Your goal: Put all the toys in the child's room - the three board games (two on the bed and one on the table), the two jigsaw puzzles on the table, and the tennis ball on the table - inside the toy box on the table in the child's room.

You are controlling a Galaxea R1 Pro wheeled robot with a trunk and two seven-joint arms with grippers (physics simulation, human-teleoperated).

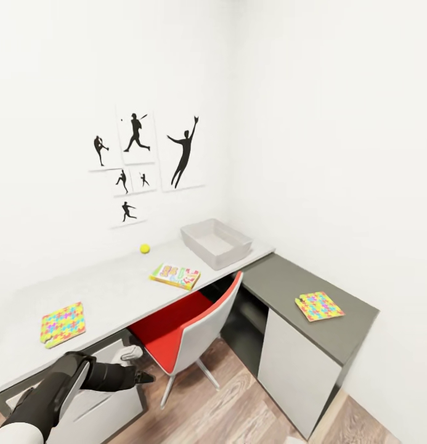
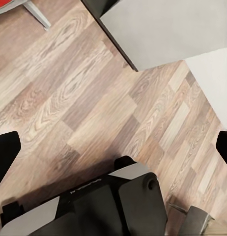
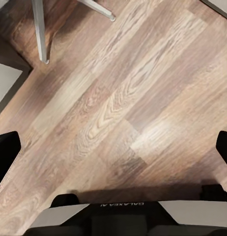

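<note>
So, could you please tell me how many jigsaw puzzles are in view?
2: one jigsaw puzzle on the light-grey table's left end, another on the dark-grey counter.

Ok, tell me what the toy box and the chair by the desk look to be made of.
Toy box: likely moulded plastic, matte grey, with thin smooth sloping walls. Chair: a hard, smooth grey outer shell, probably plastic, with a red seat surface, padding unclear, on thin pale legs that could be metal.

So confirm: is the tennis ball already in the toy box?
No, the tennis ball lies on the table, apart from the toy box.
</note>
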